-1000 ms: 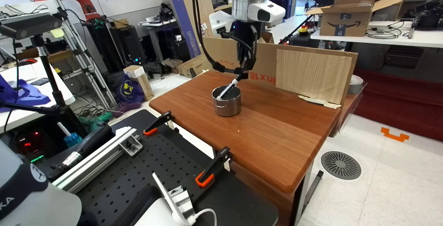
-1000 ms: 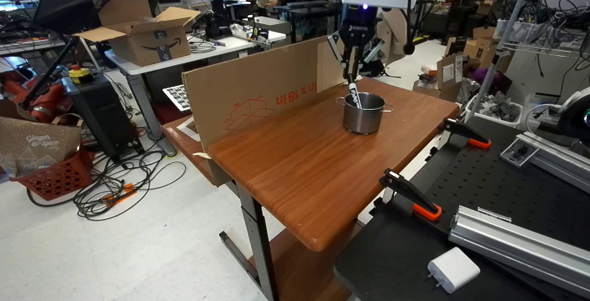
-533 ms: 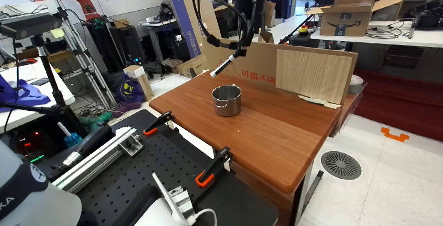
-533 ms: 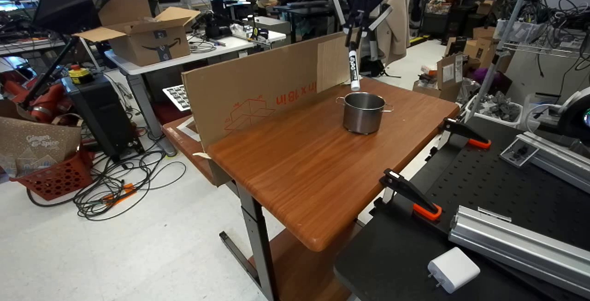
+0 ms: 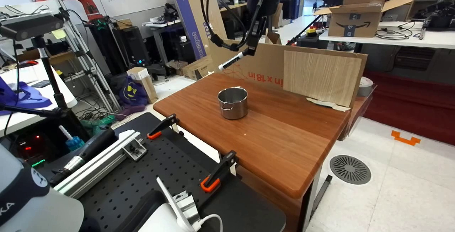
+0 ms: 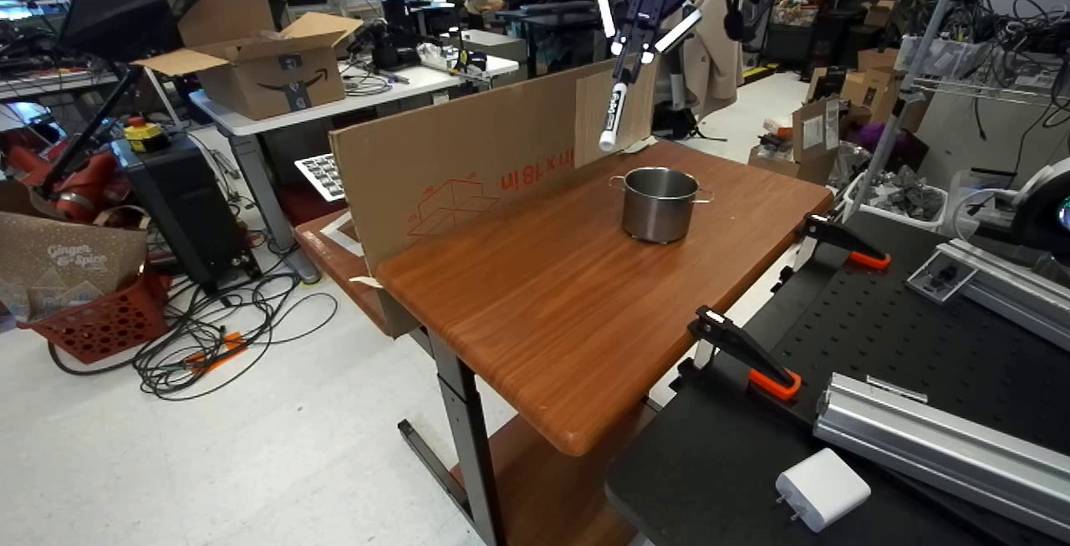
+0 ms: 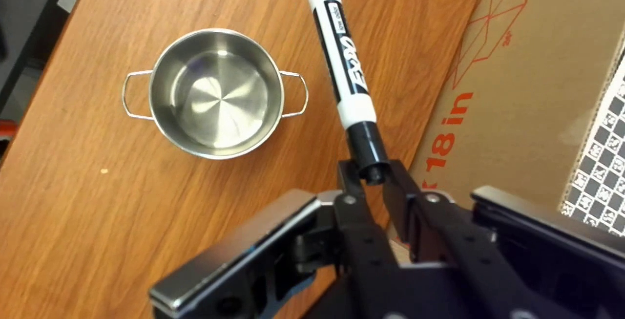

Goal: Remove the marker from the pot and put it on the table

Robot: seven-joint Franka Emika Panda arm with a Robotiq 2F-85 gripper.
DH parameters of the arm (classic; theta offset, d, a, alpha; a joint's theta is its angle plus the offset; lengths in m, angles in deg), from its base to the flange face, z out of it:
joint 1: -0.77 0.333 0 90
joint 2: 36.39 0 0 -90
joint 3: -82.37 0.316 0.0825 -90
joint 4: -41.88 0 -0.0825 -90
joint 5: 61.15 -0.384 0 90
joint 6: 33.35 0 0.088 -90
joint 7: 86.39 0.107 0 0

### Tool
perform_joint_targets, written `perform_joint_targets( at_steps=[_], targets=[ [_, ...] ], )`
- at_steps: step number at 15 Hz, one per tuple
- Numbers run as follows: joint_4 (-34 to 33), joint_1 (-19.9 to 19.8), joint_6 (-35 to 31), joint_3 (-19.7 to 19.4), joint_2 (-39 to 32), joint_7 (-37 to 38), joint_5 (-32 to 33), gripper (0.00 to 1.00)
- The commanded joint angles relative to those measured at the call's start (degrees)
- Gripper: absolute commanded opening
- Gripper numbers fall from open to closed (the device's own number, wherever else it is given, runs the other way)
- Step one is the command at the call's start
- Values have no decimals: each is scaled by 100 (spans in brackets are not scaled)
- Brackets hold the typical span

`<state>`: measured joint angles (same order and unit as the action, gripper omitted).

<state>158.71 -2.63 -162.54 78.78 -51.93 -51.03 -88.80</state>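
The marker (image 7: 342,55) is white and black with a black cap. My gripper (image 7: 373,175) is shut on its capped end, one finger on each side. In both exterior views the marker (image 5: 231,62) (image 6: 613,119) hangs tilted in the air, its white end lowest, apart from the pot and the table. The silver pot (image 5: 233,107) stands upright on the brown wooden table (image 6: 535,295). It also shows in the wrist view (image 7: 162,89), with its inside bare and the marker beside it. The gripper also shows in both exterior views (image 5: 250,50) (image 6: 625,73).
A cardboard panel (image 5: 321,77) stands upright along one long edge of the table. A black perforated bench (image 5: 170,175) adjoins the opposite edge, with orange-and-black clamps (image 6: 744,349) at the joint. The pot's two wire handles (image 7: 295,94) stick out sideways.
The gripper has lifted the marker up out of the pot. In the last half second it has tilted more. The pot has not moved.
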Motion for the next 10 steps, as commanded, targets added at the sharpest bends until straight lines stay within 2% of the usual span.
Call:
perform_joint_targets(
  at_steps=[1,10],
  targets=[
    [-281,10,-264,11,-384,336,-336,5],
    [-721,117,-996,32,-1326,972,-195,5]
  ],
)
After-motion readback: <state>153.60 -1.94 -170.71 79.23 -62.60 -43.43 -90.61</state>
